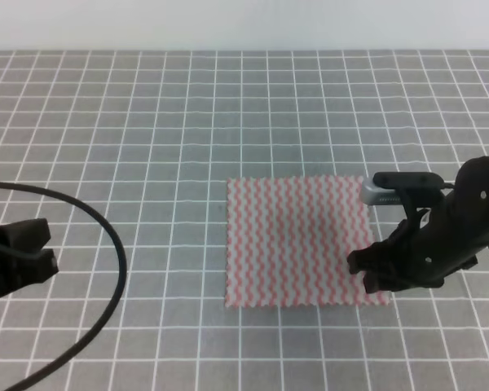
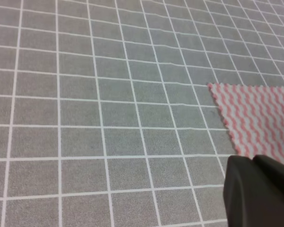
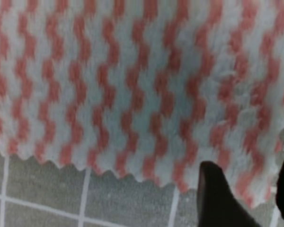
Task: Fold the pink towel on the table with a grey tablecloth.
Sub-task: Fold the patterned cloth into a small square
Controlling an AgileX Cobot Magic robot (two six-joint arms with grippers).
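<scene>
So far no fold made: pink towel (image 1: 297,240) lies flat, fully spread on grey gridded surface (image 1: 147,147), right of centre. Our right fingers (image 1: 373,273) sit at towel's 4 o'clock corner; wrist view shows them parted (image 3: 217,194) over serrated edge, nothing pinched yet. Our left fingers (image 1: 20,248) idle at 9 o'clock, well apart from towel; open or closed, we cannot tell. Black cable (image 1: 106,236) loops nearby. We judge grasp, lift, fold-over all remain.
</scene>
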